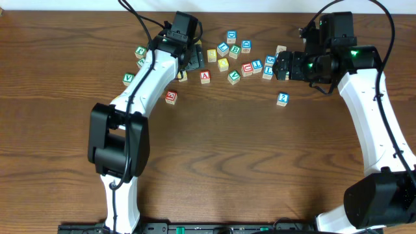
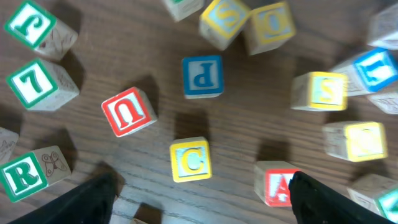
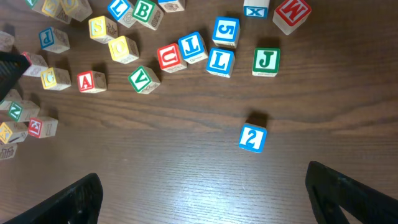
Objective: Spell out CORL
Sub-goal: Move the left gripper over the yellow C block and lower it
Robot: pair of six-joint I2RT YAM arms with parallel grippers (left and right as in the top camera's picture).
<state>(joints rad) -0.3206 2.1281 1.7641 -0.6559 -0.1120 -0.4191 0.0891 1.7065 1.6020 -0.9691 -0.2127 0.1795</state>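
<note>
We found the left gripper [image 2: 202, 186] spread wide and gripping nothing. Its dark fingers [image 2: 87, 199] were cut off by the lower edge, and one hid a corner of the red A cube [image 2: 273, 183]. The yellow C cube [image 2: 191, 160] sat just beside the A cube, untouched between the fingertips. The green R cube [image 2: 23, 176], well apart from the A cube, was clipped at the edge. The yellow O cube [image 3: 122, 48] lay near the A cube, the blue L cube [image 3: 221, 60] farther off. The right gripper [image 3: 202, 177] gaped empty.
</note>
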